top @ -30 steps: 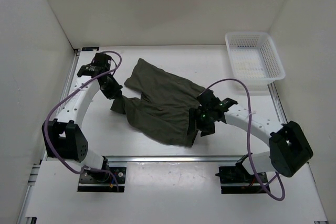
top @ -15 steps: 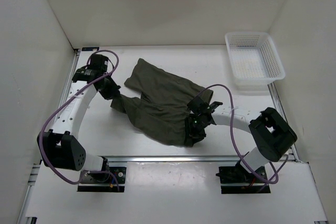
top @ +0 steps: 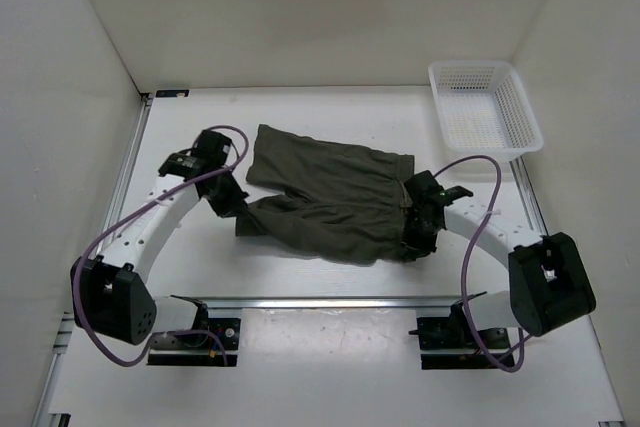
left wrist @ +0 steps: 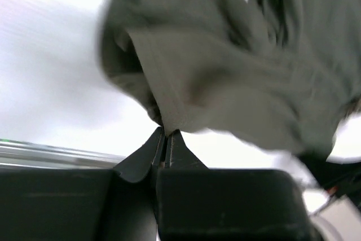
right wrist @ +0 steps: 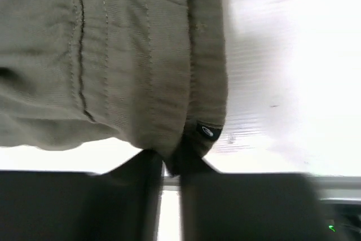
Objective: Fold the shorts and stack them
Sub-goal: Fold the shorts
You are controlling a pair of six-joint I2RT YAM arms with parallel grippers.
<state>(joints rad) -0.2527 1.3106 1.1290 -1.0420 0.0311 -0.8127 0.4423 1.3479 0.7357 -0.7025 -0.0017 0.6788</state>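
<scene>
The dark olive-green shorts (top: 330, 197) lie stretched across the middle of the white table between my two grippers. My left gripper (top: 232, 209) is shut on the shorts' left edge; in the left wrist view the fabric (left wrist: 237, 71) hangs from the closed fingertips (left wrist: 165, 134). My right gripper (top: 415, 237) is shut on the shorts' right edge at the waistband; in the right wrist view the ribbed band (right wrist: 141, 55) with a small dark label (right wrist: 207, 131) sits pinched between the fingers (right wrist: 169, 162).
A white mesh basket (top: 484, 107) stands at the back right corner. White walls enclose the table on three sides. A metal rail (top: 320, 300) runs along the near edge.
Both grippers moved to the right and slightly apart, pulling the shorts out from a crumpled diagonal heap into a wider, flatter spread. The right gripper shifted right, the left shifted right and nearer.
</scene>
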